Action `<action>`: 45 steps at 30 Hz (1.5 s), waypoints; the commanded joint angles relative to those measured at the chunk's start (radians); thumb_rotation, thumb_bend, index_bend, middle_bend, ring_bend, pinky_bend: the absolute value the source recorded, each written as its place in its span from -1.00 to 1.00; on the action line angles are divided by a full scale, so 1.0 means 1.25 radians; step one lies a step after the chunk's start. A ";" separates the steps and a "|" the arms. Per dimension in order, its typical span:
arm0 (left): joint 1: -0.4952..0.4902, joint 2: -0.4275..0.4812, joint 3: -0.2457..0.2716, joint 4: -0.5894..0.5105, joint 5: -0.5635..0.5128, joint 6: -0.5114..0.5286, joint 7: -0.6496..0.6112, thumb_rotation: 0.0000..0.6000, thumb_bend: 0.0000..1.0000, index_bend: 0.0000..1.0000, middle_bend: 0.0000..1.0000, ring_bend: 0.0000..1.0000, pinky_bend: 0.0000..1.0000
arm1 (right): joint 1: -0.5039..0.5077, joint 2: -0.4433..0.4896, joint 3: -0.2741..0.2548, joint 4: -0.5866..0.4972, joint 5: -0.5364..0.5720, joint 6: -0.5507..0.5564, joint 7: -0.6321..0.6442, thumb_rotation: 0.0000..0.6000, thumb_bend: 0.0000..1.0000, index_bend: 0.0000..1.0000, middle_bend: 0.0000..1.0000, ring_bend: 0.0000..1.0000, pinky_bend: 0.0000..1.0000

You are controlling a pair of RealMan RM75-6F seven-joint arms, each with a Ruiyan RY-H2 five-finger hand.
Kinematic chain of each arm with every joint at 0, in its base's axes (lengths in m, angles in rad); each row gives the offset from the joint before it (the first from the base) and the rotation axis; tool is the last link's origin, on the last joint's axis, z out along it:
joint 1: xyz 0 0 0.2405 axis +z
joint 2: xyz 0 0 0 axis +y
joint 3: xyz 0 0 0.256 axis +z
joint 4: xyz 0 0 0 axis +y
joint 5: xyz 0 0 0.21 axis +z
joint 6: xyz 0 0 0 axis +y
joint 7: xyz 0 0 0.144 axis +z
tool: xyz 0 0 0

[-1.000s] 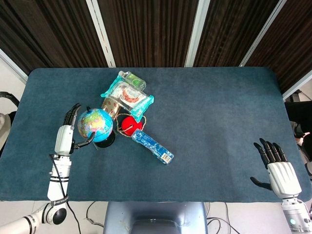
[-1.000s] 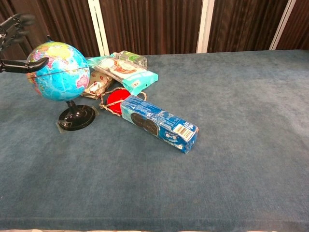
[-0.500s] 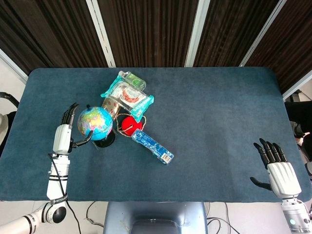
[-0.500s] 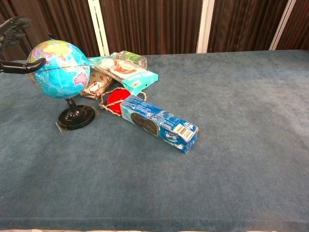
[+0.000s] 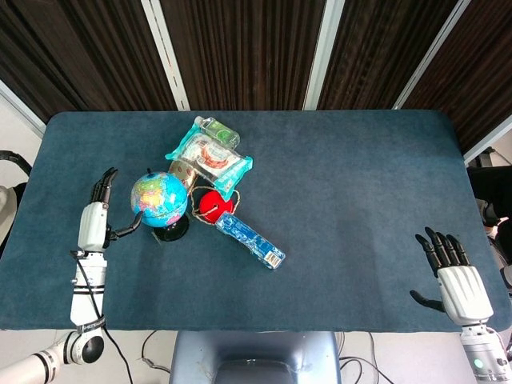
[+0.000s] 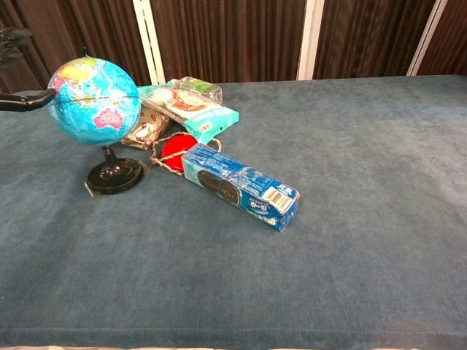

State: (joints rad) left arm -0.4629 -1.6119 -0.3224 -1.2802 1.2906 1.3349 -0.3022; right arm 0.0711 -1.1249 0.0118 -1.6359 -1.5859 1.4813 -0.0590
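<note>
A small blue globe (image 5: 159, 199) on a black stand (image 6: 114, 176) stands left of centre on the blue table (image 5: 344, 176). My left hand (image 5: 94, 222) is just left of it, fingers apart and holding nothing. In the chest view its thumb (image 6: 25, 103) reaches toward the left side of the globe (image 6: 95, 100); I cannot tell if it touches. My right hand (image 5: 458, 278) hovers open at the front right corner, far from everything.
Right of the globe lie a red disc with a rope loop (image 5: 212, 205), a long blue biscuit box (image 5: 250, 240), a teal packet (image 5: 210, 156), a clear bottle (image 5: 218, 128) and a brown wrapped packet (image 5: 182, 172). Dark slatted panels stand behind the table.
My left hand has drawn back to the left, its fingers coming off the globe. The globe has shifted slightly right and turned on its stand. The right hand has not moved.
</note>
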 commanded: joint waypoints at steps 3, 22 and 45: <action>-0.002 -0.003 -0.005 0.025 -0.018 -0.016 -0.008 1.00 -0.42 -1.00 -1.00 -1.00 -1.00 | 0.000 -0.001 0.000 -0.001 0.000 0.000 -0.003 1.00 -0.76 -1.00 -1.00 -1.00 -1.00; -0.016 -0.009 -0.020 0.090 -0.048 -0.052 -0.034 1.00 -0.41 -1.00 -1.00 -1.00 -1.00 | -0.001 -0.004 0.003 -0.001 0.007 0.000 -0.012 1.00 -0.76 -1.00 -1.00 -1.00 -1.00; 0.058 0.058 0.017 -0.063 0.045 0.049 -0.168 1.00 -0.40 -1.00 -1.00 -1.00 -1.00 | 0.004 -0.012 -0.006 -0.007 -0.005 -0.012 -0.028 1.00 -0.76 -1.00 -1.00 -1.00 -1.00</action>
State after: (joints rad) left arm -0.3893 -1.5302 -0.3156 -1.3469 1.3383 1.3891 -0.5497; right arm 0.0752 -1.1386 0.0054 -1.6435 -1.5896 1.4672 -0.0927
